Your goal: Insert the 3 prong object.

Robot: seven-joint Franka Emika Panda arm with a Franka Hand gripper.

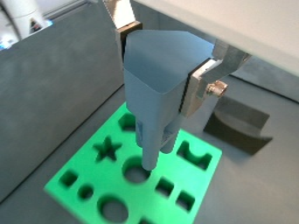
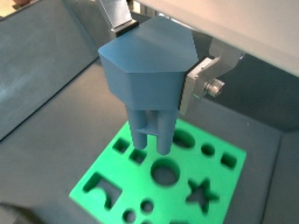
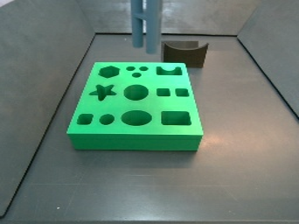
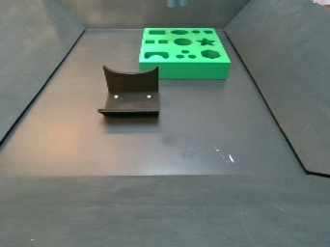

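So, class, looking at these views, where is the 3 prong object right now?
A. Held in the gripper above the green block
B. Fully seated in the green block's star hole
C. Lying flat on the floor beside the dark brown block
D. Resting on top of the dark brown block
A: in a wrist view the gripper clamps the 3 prong object, whose prongs hang just above the green block; the dark brown block stands apart on the floor.

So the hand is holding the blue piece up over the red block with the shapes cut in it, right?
Nearly. In both wrist views the hand does hold the 3 prong object up over the block with the shaped holes, but that block is green, not red. A side view shows this too.
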